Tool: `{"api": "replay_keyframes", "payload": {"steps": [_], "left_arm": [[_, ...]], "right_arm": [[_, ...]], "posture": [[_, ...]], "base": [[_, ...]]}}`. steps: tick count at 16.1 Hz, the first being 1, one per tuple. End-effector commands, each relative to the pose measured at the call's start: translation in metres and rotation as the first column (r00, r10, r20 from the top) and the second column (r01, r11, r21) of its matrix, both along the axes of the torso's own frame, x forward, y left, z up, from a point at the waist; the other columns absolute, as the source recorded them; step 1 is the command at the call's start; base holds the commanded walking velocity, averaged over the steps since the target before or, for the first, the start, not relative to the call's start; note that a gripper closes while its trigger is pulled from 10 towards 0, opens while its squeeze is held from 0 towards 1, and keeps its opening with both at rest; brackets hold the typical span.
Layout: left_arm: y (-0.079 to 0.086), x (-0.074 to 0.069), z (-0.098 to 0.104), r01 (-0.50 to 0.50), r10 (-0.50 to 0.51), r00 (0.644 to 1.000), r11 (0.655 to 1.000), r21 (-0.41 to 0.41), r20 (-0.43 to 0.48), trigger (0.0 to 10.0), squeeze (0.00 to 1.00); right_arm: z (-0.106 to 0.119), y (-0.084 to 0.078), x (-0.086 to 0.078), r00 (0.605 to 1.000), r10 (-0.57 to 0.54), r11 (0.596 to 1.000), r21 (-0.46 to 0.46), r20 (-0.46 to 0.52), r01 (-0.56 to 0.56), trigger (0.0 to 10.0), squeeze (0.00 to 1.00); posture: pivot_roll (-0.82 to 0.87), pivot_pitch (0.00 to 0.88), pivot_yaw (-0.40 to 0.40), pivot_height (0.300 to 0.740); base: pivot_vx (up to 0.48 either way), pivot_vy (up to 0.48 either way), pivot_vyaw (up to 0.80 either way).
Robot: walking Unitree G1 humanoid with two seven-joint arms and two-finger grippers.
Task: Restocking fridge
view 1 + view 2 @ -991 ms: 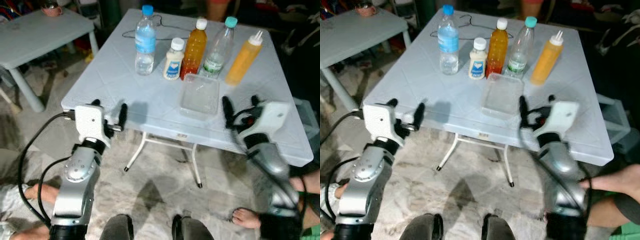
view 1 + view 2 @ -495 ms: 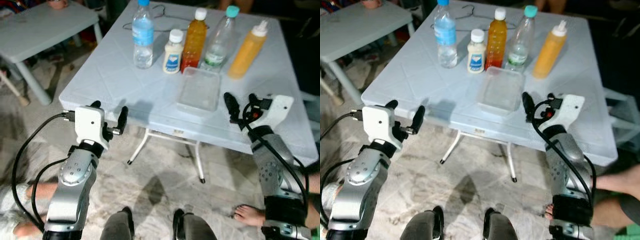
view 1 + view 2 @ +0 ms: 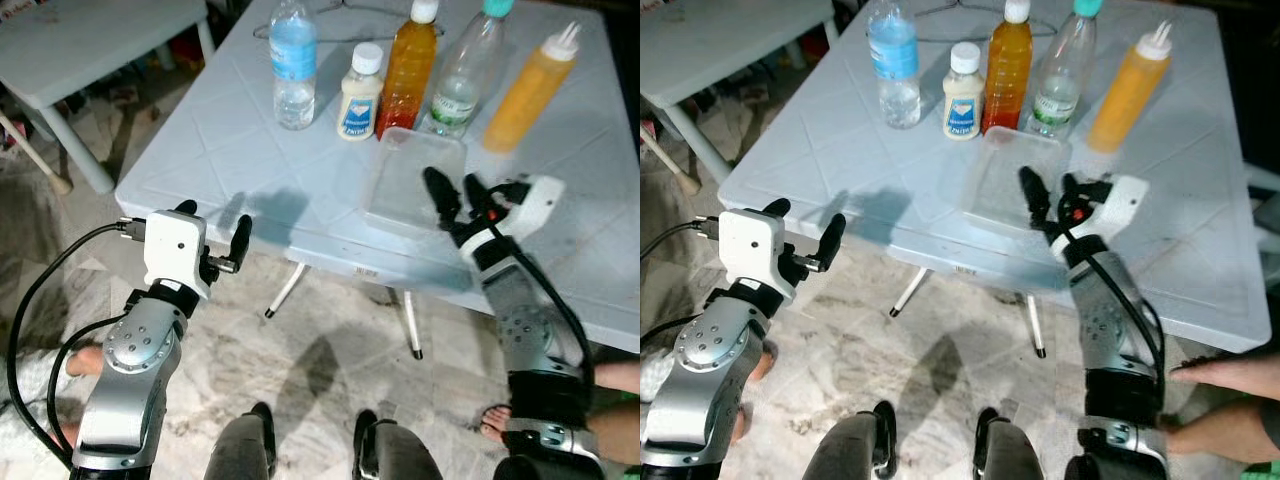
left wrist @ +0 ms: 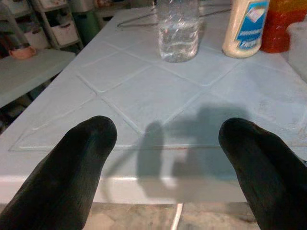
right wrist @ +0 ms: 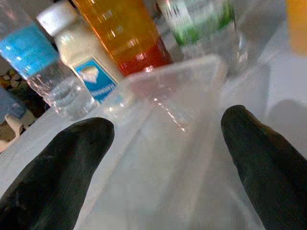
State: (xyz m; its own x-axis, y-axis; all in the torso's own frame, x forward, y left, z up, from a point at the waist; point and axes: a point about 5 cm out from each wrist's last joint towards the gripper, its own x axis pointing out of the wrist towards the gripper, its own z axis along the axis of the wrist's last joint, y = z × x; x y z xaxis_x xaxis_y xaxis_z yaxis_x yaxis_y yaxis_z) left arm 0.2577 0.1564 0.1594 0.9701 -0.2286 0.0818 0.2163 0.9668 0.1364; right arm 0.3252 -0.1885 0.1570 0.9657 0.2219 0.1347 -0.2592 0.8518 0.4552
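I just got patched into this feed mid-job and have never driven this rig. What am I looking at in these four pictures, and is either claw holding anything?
This is a humanoid robot with two silver arms, each ending in two long black fingers. The two wide pictures come from its head camera, looking down past its arms. The two close-ups come from a camera on each wrist, looking out between that gripper's own fingers.

On the white table stand a water bottle, a small white bottle, an orange juice bottle, a clear bottle with a green label and a yellow squeeze bottle. In front of them lies a clear plastic container.

The right gripper is open over the container's near edge, holding nothing. The left gripper is open at the table's near edge, also holding nothing.
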Motion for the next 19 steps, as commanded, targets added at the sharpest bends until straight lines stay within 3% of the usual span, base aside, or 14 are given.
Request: {"api": "replay_keyframes", "payload": {"steps": [1, 4, 7, 11, 15, 18, 19], "left_arm": [[0.001, -0.004, -0.001, 0.010, -0.010, 1.000, 1.000, 0.015, -0.012, 10.0, 0.00], [0.000, -0.004, 0.001, 0.024, -0.024, 1.000, 0.999, 0.021, -0.015, 10.0, 0.00], [0.002, -0.005, 0.001, 0.020, -0.020, 1.000, 1.000, 0.024, -0.017, 10.0, 0.00], [-0.001, -0.006, 0.002, 0.026, -0.026, 1.000, 1.000, 0.018, -0.017, 10.0, 0.00], [-0.003, -0.005, 0.002, 0.035, -0.035, 0.999, 0.999, 0.020, -0.019, 10.0, 0.00], [-0.003, -0.005, 0.001, 0.033, -0.032, 0.999, 0.999, 0.021, -0.022, 10.0, 0.00], [-0.003, -0.005, 0.001, 0.033, -0.033, 0.999, 0.999, 0.018, -0.023, 10.0, 0.00]], "right_arm": [[-0.002, 0.001, -0.001, 1.000, 0.014, 0.999, 0.033, -0.009, -0.014, 10.0, 0.00], [-0.002, 0.013, -0.009, 1.000, 0.014, 0.996, 0.090, -0.023, -0.012, 10.0, 0.00], [0.002, 0.008, -0.012, 0.999, -0.042, 0.995, 0.093, -0.018, 0.044, 10.0, 0.00], [0.016, 0.018, -0.020, 0.997, -0.075, 0.987, 0.140, 0.000, 0.074, 10.0, 0.00], [0.007, 0.029, -0.022, 0.993, -0.081, 0.972, 0.213, -0.086, 0.098, 10.0, 0.00], [-0.001, 0.033, -0.025, 0.988, -0.085, 0.976, 0.188, -0.130, 0.109, 10.0, 0.00], [-0.002, 0.033, -0.024, 0.987, -0.082, 0.970, 0.219, -0.138, 0.111, 5.3, 0.00]], "posture": [[0.15, 0.248, 0.041, 0.740], [0.15, 0.254, 0.047, 0.740], [0.14, 0.256, 0.046, 0.740], [0.13, 0.256, 0.044, 0.740], [0.14, 0.256, 0.038, 0.740], [0.13, 0.259, 0.034, 0.740], [0.13, 0.260, 0.032, 0.740]], "base": [[0.000, 0.000, 0.00], [0.000, 0.000, 0.00], [0.000, 0.000, 0.00], [0.000, 0.000, 0.00], [0.000, 0.000, 0.00], [0.000, 0.000, 0.00], [0.000, 0.000, 0.00]]}}
